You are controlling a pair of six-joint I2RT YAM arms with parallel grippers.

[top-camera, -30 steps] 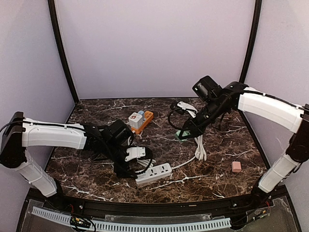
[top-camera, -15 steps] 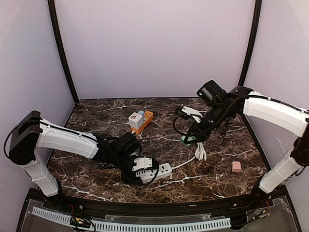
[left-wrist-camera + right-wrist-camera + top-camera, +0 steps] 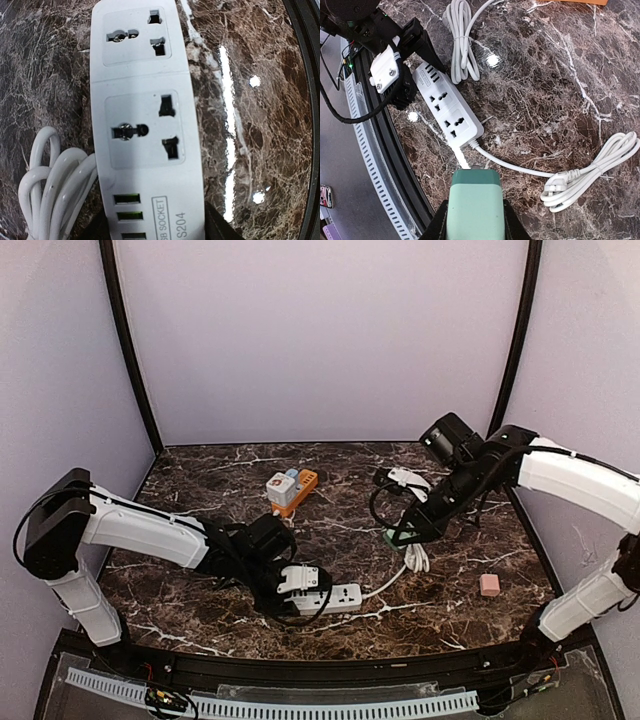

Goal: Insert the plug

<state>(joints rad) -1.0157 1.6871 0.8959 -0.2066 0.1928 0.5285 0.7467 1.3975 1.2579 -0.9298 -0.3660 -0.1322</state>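
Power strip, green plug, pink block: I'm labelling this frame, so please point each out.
power strip (image 3: 145,130), left wrist view, on the socket beside its USB ports.
green plug (image 3: 472,202), right wrist view, on its top face.
pink block (image 3: 489,584), top external view, on its centre.

An orange-and-white box (image 3: 290,490) sits mid-table; a pink block (image 3: 489,584) lies right.

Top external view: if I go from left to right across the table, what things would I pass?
orange-and-white box → power strip → green plug → pink block
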